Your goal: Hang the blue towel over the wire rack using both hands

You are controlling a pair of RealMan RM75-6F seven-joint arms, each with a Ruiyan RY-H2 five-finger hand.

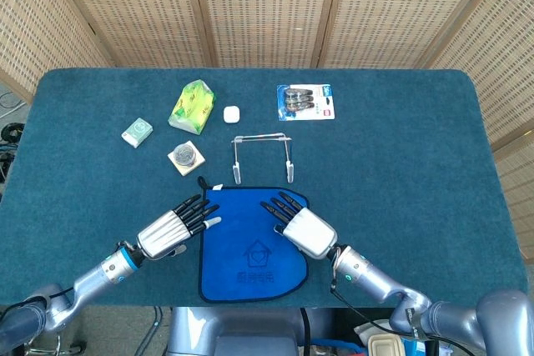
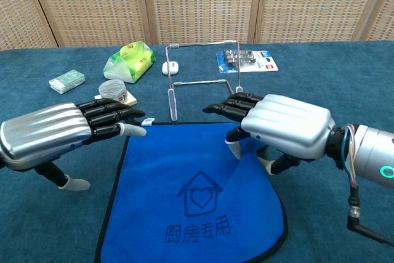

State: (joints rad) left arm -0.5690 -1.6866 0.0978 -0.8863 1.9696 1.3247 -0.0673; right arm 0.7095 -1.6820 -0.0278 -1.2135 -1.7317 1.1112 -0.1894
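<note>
The blue towel (image 1: 246, 243) (image 2: 184, 195) lies flat on the table in front of me, its far edge just short of the wire rack (image 1: 262, 156) (image 2: 203, 81), which stands upright behind it. My left hand (image 1: 171, 227) (image 2: 58, 133) hovers at the towel's left edge, fingers stretched out toward the far left corner, holding nothing. My right hand (image 1: 299, 224) (image 2: 277, 124) is over the towel's far right corner, fingers extended forward and thumb down by the cloth; a fold of cloth is pinched between thumb and fingers.
Behind the rack lie a green packet (image 1: 193, 106), a small white case (image 1: 231, 113), a battery pack (image 1: 306, 102), a small green box (image 1: 137, 132) and a round tin on a pad (image 1: 185, 157). Woven screens stand behind the table.
</note>
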